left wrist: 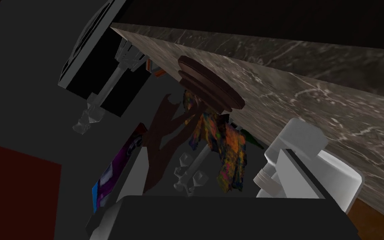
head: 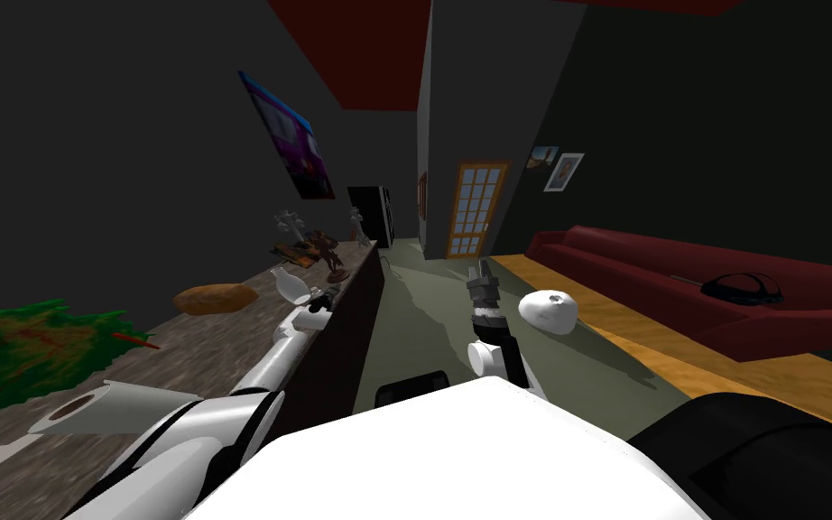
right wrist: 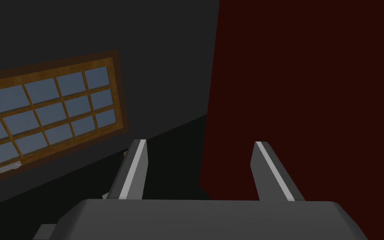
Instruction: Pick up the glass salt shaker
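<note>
Salt shaker (head: 291,283), white and boxy-bodied, stands near the edge of the marble counter (head: 225,336), just beside the left gripper (head: 320,302), whose jaw state I cannot tell; a skewed closure could tip it or push it off.

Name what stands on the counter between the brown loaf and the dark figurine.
In the head view, the white salt shaker stands between loaf and figurine.
</note>
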Robot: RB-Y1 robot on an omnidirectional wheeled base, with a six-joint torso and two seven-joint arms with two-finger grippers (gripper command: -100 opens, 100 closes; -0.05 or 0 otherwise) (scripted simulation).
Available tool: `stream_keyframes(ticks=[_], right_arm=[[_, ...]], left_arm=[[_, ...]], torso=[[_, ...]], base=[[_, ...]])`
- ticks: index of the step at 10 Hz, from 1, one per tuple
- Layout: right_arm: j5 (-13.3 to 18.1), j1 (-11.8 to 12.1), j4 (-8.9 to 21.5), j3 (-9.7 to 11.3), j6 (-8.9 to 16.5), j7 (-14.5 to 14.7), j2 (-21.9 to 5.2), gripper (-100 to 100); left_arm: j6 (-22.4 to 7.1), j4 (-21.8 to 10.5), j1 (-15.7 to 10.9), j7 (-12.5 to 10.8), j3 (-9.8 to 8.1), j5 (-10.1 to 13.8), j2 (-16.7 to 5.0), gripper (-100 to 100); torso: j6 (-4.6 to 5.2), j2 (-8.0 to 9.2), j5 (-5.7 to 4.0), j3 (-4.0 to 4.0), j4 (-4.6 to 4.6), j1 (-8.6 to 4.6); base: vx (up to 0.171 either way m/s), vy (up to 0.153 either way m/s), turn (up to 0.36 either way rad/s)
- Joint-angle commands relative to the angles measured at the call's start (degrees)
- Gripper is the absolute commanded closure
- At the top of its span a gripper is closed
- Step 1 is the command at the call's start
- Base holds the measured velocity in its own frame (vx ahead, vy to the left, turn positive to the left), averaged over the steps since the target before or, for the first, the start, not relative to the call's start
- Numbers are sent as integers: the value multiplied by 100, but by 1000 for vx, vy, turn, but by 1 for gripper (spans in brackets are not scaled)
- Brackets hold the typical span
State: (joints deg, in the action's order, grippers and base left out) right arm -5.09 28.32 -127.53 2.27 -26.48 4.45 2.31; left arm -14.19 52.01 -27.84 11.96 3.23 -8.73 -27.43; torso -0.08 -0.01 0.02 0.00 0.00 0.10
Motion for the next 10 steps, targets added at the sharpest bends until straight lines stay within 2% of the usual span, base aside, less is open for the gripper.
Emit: stream_keyframes(ticks=[1, 2, 3, 4, 5, 6, 7, 9, 10], right_arm=[[0, 0, 0, 0, 0, 0, 0, 0], [0, 0, 0, 0, 0, 0, 0, 0], [0, 0, 0, 0, 0, 0, 0, 0], [0, 0, 0, 0, 0, 0, 0, 0], [0, 0, 0, 0, 0, 0, 0, 0], [0, 0, 0, 0, 0, 0, 0, 0], [0, 0, 0, 0, 0, 0, 0, 0], [0, 0, 0, 0, 0, 0, 0, 0], [0, 0, 0, 0, 0, 0, 0, 0]], left_arm=[[-212, -286, -282, 114, -8, -44, -44, -100], [-212, -472, -282, 114, -8, -44, -44, -100], [-395, -682, -509, 214, -1, -57, -96, -100], [-395, -802, -509, 214, -1, -57, -96, -100], [-569, -970, -726, 315, 4, -70, -144, -100], [-569, -1121, -726, 315, 4, -70, -144, -100], [-734, -1286, -933, 415, 8, -82, -188, -100], [-734, -1424, -933, 415, 8, -82, -188, -100], [-889, -1625, -1128, 513, 12, -92, -230, -100]], torso=[[0, 0, 0, 0, 0, 0], [3, -2, -1, -1, 1, -1], [0, -2, 0, -1, -1, 0], [2, -3, 0, -1, 0, 1], [0, -2, 1, -1, -1, 1], [1, -3, 0, -2, 0, 2], [0, -3, 1, -2, -1, 2], [-1, -3, 1, -2, -1, 2], [-1, -2, 1, -1, -1, 0]], base=[[4, 9, -58], [5, 10, -32], [7, 12, -46], [7, 13, -27], [9, 15, -39], [9, 14, -35], [11, 16, -37], [9, 10, -11], [11, 11, -31]])
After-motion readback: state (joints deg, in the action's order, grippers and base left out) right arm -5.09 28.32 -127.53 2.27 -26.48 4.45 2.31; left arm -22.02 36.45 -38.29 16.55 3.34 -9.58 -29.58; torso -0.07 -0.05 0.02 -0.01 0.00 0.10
